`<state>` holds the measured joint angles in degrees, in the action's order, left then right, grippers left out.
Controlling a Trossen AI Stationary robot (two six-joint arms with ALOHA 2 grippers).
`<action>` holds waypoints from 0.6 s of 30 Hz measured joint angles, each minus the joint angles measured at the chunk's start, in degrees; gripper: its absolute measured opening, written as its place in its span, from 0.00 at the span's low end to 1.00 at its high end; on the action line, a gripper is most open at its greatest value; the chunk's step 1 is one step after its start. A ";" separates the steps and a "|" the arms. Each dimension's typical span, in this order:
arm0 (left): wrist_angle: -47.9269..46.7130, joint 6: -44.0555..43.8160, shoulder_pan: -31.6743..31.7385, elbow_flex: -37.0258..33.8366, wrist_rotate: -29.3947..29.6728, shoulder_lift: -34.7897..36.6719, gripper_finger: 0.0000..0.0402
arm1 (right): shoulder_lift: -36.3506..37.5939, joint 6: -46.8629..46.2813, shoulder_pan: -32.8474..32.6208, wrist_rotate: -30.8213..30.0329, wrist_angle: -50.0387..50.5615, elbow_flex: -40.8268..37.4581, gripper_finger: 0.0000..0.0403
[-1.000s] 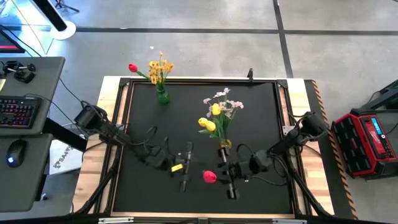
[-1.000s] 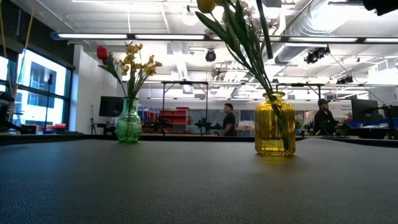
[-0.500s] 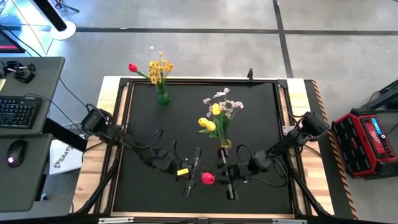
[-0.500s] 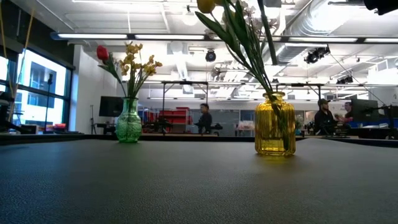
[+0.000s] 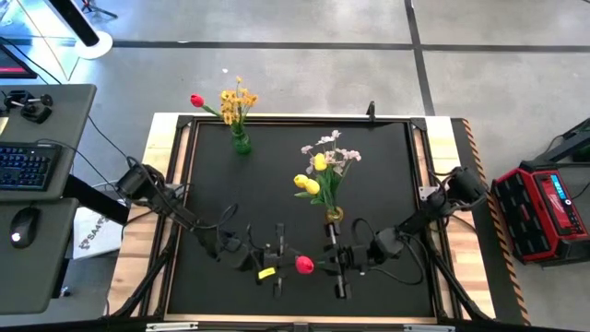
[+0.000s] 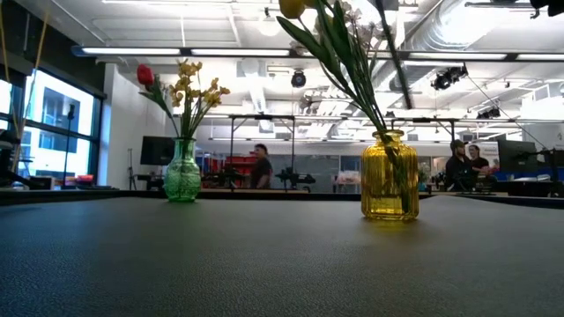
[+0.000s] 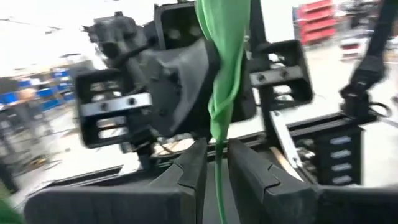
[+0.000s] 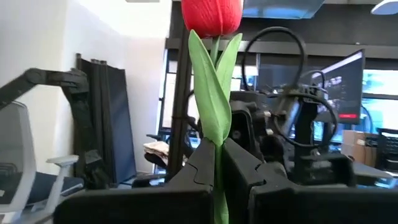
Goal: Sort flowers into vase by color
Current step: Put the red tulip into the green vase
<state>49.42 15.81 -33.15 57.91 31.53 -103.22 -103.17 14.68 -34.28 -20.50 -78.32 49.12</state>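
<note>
Since a second ago, our left end effector [image 5: 277,273] has swung in toward the right end effector [image 5: 337,269] near the front edge of the black worktop [image 5: 212,166], and its fingers have narrowed around the green stem of the red tulip [image 5: 304,266]. We see in the left wrist view the stem [image 7: 219,155] running between the two dark fingers [image 7: 189,171], which stand close on either side; whether they press it we cannot tell. Our right end effector is clamped on the same stem, with the bloom upright above its fingers [image 8: 202,163]. Across the worktop, the ribbed yellow glass vase [image 6: 389,176] holds yellow tulips [image 5: 311,178] and a pale blossom sprig [image 5: 334,148]; the green glass vase [image 6: 182,172] holds another red bloom [image 6: 144,74] and an orange-yellow sprig [image 6: 196,88].
</note>
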 joint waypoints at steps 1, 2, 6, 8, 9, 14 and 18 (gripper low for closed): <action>0.42 0.33 -0.48 0.00 1.59 0.00 0.13 | 0.01 0.37 -0.22 -0.77 0.13 0.00 0.00; 0.80 1.12 -0.95 0.00 2.44 0.00 0.13 | 0.00 0.74 -0.42 -1.45 0.18 -0.01 0.00; 1.83 4.02 -1.92 0.00 3.30 0.00 0.09 | 0.00 0.63 -0.66 -3.07 0.55 -0.07 0.00; 1.83 4.45 -1.90 0.00 3.36 0.00 0.05 | -0.01 0.39 -0.61 -3.07 0.55 -0.07 0.00; 1.83 4.54 -1.90 0.00 3.36 0.00 0.04 | -0.01 0.41 -0.61 -3.12 0.57 -0.07 0.00; 1.84 3.55 -1.54 0.00 3.52 0.02 0.02 | 0.00 0.61 -0.61 -3.37 0.55 -0.09 0.00; 0.89 1.89 -1.36 0.00 3.52 0.07 0.11 | 0.02 0.41 -0.59 -3.60 0.55 -0.11 0.00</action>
<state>50.30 17.71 -34.51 57.91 35.05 -103.15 -103.15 15.09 -34.87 -24.10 -77.78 49.01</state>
